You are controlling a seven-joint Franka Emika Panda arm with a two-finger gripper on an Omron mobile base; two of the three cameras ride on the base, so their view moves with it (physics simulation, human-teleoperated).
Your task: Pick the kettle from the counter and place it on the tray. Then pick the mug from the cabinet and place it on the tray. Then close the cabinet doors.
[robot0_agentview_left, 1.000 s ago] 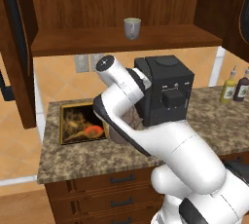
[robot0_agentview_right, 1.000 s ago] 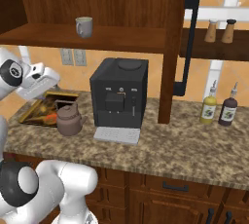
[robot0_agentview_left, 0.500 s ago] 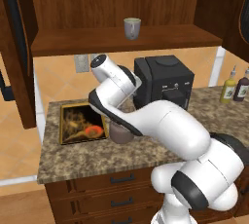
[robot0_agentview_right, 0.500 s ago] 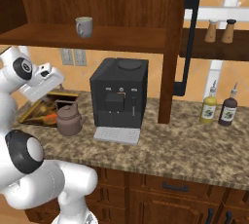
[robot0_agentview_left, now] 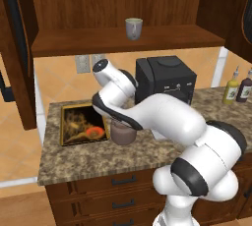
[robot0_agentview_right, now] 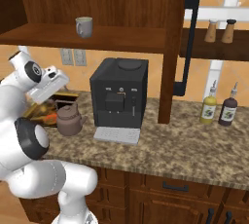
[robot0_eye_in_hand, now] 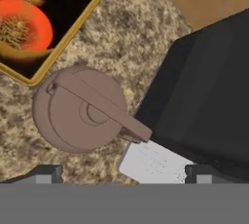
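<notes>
The brownish-grey kettle (robot0_eye_in_hand: 80, 111) stands on the granite counter (robot0_agentview_left: 98, 156) between the gold-rimmed tray (robot0_eye_in_hand: 29, 23) and the black coffee machine. My gripper (robot0_eye_in_hand: 124, 175) hangs open above it, fingertips wide apart, with the kettle a little left of their middle. From the right base view the kettle (robot0_agentview_right: 69, 120) sits just below my white hand. My arm partly covers the kettle (robot0_agentview_left: 122, 132) beside the tray (robot0_agentview_left: 81, 123). The grey-green mug (robot0_agentview_left: 133, 27) stands on the cabinet shelf (robot0_agentview_left: 88, 43). Both cabinet doors (robot0_agentview_left: 17, 48) stand open.
The black coffee machine (robot0_agentview_right: 118, 91) with its pale drip tray (robot0_eye_in_hand: 151, 162) stands close to the right of the kettle. Two bottles (robot0_agentview_right: 219, 108) are at the counter's far right. The open right door (robot0_agentview_right: 174, 47) with its black handle juts over the counter.
My hand has come down and a little toward the coffee machine, over the kettle, while the arm rolled. The kettle, tray and mug stay put. The fingers remain wide apart.
</notes>
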